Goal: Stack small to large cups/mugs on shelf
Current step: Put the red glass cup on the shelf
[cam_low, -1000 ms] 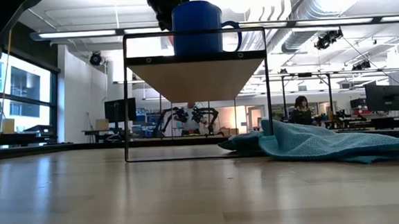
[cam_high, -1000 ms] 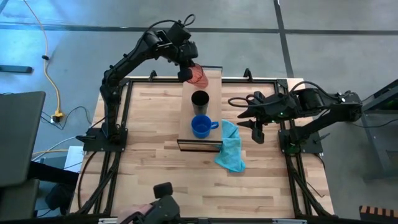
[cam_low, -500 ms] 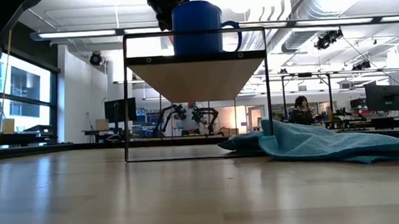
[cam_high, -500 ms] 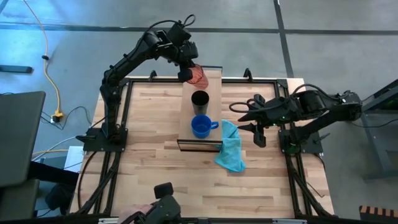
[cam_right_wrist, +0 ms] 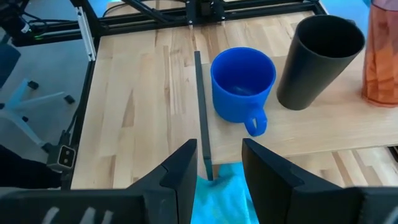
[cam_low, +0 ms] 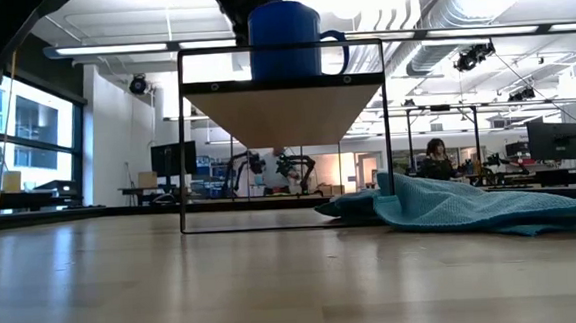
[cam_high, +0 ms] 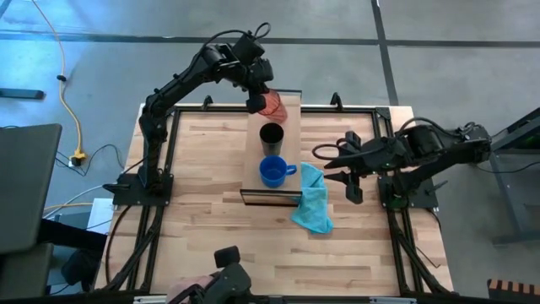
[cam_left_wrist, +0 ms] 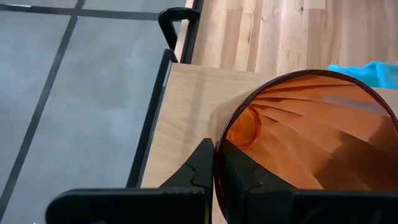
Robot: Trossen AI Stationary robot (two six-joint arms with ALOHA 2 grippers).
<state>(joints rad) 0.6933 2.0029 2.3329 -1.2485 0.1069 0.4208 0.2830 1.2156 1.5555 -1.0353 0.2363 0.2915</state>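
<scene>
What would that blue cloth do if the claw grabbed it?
The light-blue cloth lies crumpled in soft folds beside the shelf, so it would probably droop limply and trail rather than hold shape. It looks thin, likely light. Pushed, it would probably bunch rather than slide.

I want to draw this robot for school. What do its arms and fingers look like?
Both arms are black, made of chunky jointed segments with thin black cables looping along them. The left gripper has two flat, wedge-shaped black fingers. The right gripper has two wider, matte black fingers. No markings show.
</scene>
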